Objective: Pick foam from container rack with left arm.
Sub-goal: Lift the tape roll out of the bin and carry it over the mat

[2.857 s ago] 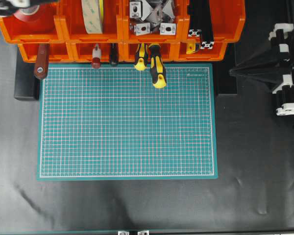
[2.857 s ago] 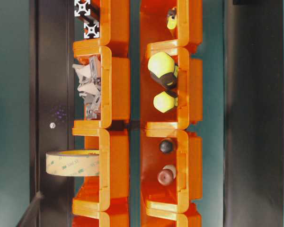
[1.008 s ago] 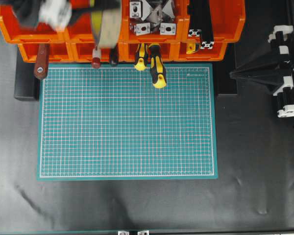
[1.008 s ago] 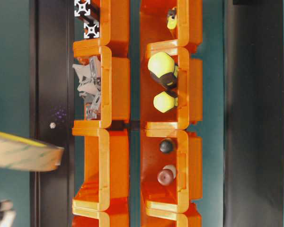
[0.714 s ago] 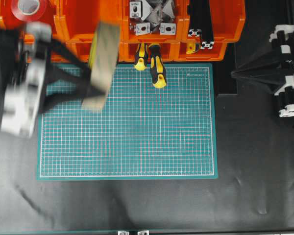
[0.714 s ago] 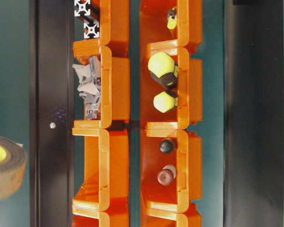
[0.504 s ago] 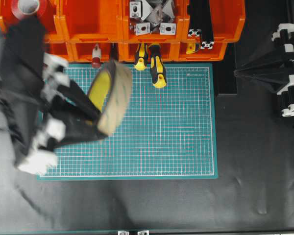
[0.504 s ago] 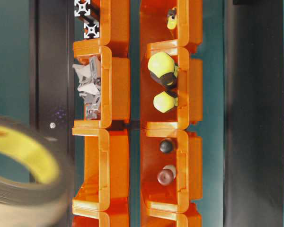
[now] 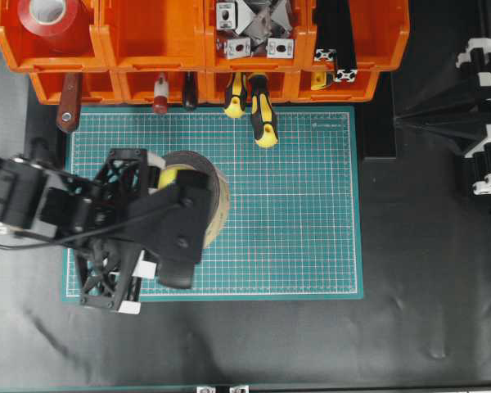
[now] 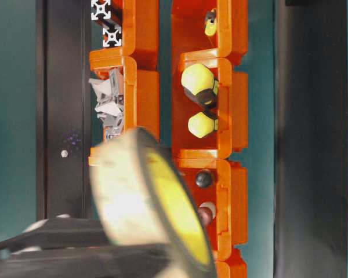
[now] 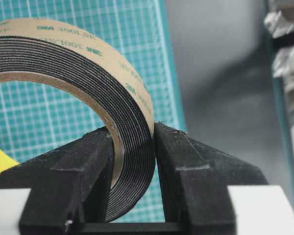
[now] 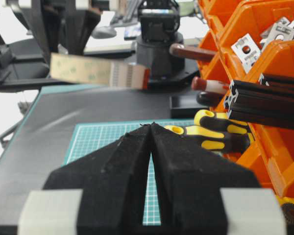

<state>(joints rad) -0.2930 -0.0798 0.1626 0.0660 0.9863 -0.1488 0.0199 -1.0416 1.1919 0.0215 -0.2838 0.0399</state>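
1. We see the left gripper (image 11: 132, 147) clamped narrowly on the foam (image 11: 112, 98), its jaws pressing the roll's wall from both sides.
2. The foam (image 9: 209, 192) hangs over the green cutting mat (image 9: 311, 213), well clear of the container rack (image 9: 147, 49).
3. Our right gripper (image 12: 151, 147) rests with its jaws together, holding nothing.
4. Half a second ago the foam sat higher and nearer the rack; it has since swung down over the mat.

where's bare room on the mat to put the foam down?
The cutting mat's right half is bare, from the foam across to its right edge. The strip below the yellow-handled screwdrivers is open too. Crowded: the mat's left side under the left end effector, and the top edge along the container rack, where tool handles overhang.
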